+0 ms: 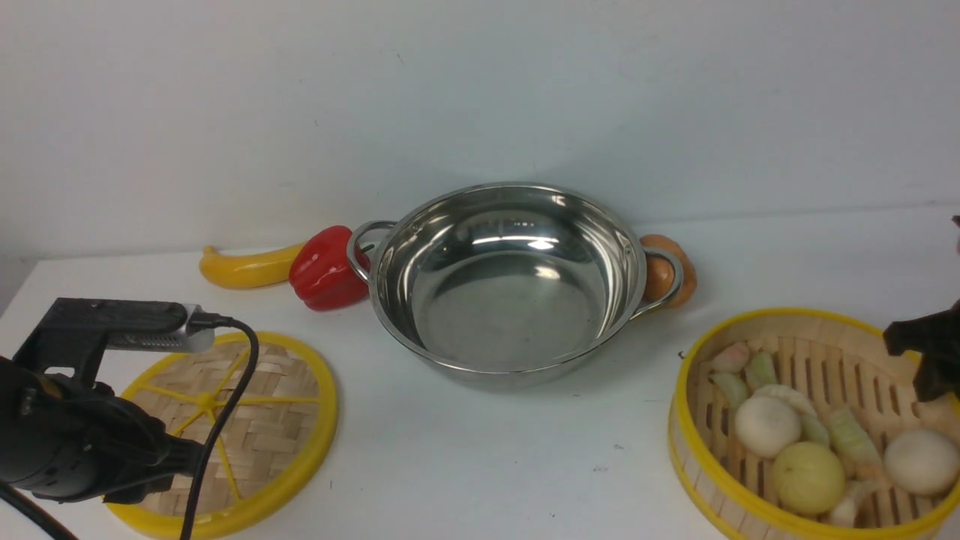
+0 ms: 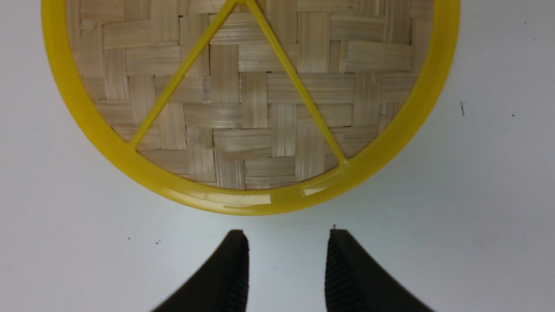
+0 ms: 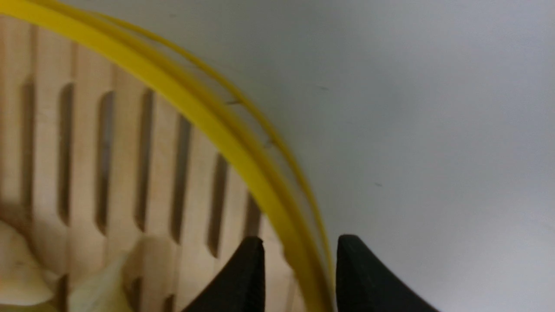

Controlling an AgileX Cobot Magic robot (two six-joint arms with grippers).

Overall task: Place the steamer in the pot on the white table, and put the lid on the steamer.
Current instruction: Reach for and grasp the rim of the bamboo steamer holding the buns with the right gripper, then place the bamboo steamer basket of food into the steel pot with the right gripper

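**Operator:** Position check before lift?

**Technician:** Steamer (image 1: 787,313) at lower right of the front view, resting on the white table (image 1: 487,465), close beside the pot (image 1: 450,247) at centre. Lid (image 1: 277,420) flat at lower left. Right gripper (image 3: 299,242) spread, astride the steamer's yellow rim: one jaw inside, one outside, not yet pinching. Left gripper (image 2: 287,236) spread and empty, over bare table just beside the lid's rim.

**Operator:** Likely faults from here?

**Technician:** Single-side grip on a loaded basket: expect tilt on lift, with buns (image 1: 766,425) rolling toward the low side or spilling out. Thin wall, smooth rim: possible slip if clamped shallow. Inner finger (image 3: 243,281) close to the food; check for contact before closing. On lowering, watch for the basket's base catching the pot's edge or its looped handle (image 1: 680,281); probably a close fit with little margin. Keep level. Seat fully before fetching the lid.
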